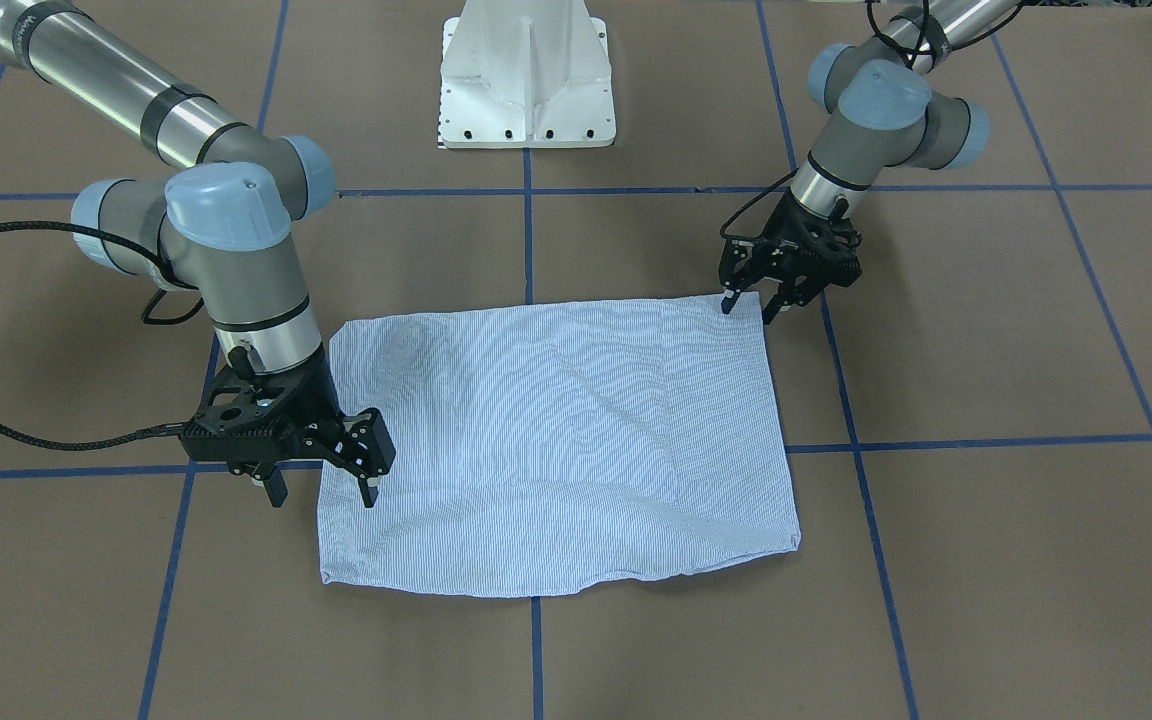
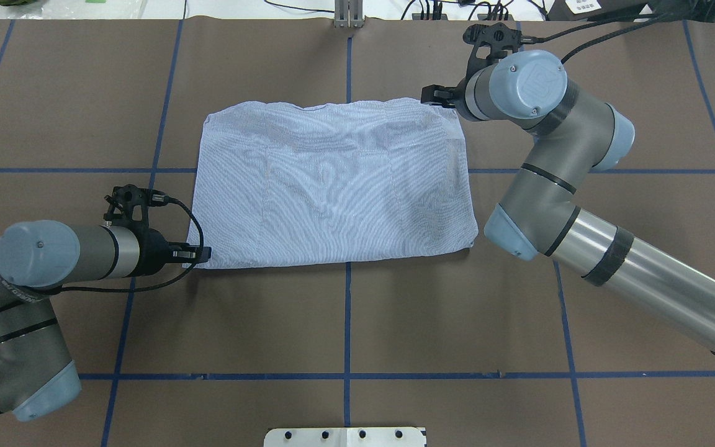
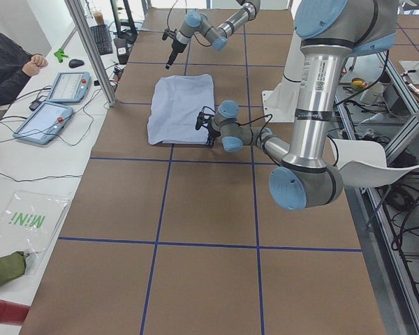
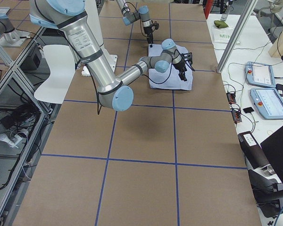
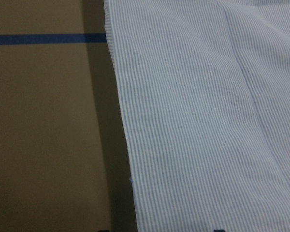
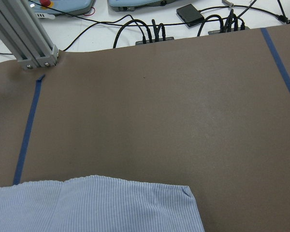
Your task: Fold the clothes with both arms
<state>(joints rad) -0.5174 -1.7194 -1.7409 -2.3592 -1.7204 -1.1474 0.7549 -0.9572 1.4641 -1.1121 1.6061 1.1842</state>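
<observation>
From across the table (image 1: 986, 350) we see the shirt (image 1: 556, 440) folded into a flat rectangle in the middle of the brown, blue-taped surface, at six o'clock from the white pedestal (image 1: 528, 75). The left gripper (image 1: 748, 308) points down at the shirt's one o'clock corner. Its fingers are moderately apart with nothing between them. The right gripper (image 1: 323, 497) stands at the shirt's eight o'clock edge with its fingers spread wide, one tip over cloth and the other over bare table, gripping nothing. From overhead, the shirt (image 2: 332, 186) lies slightly toward twelve o'clock of the table's middle. The left gripper (image 2: 199, 252) is at its seven o'clock corner and the right gripper (image 2: 437, 95) at its one o'clock corner. The wrists hide the fingers here, so we cannot tell their spread. In the left side view, the shirt (image 3: 181, 108) lies at eleven o'clock, with the near arm's left gripper (image 3: 206, 129) at its near corner and the far right gripper (image 3: 169, 61) above its far corner. A person (image 3: 7, 63) sits at ten o'clock. In the right side view, the right gripper (image 4: 183, 75) hangs over the shirt (image 4: 187, 85), with the left gripper (image 4: 151, 41) beyond at twelve o'clock. The left wrist camera shows the shirt (image 5: 208, 121) filling the three o'clock side and bare table at nine. The right wrist camera shows a shirt (image 6: 96, 208) corner at five o'clock, with a post (image 6: 24, 34) at eleven and cables (image 6: 154, 31) at twelve.
</observation>
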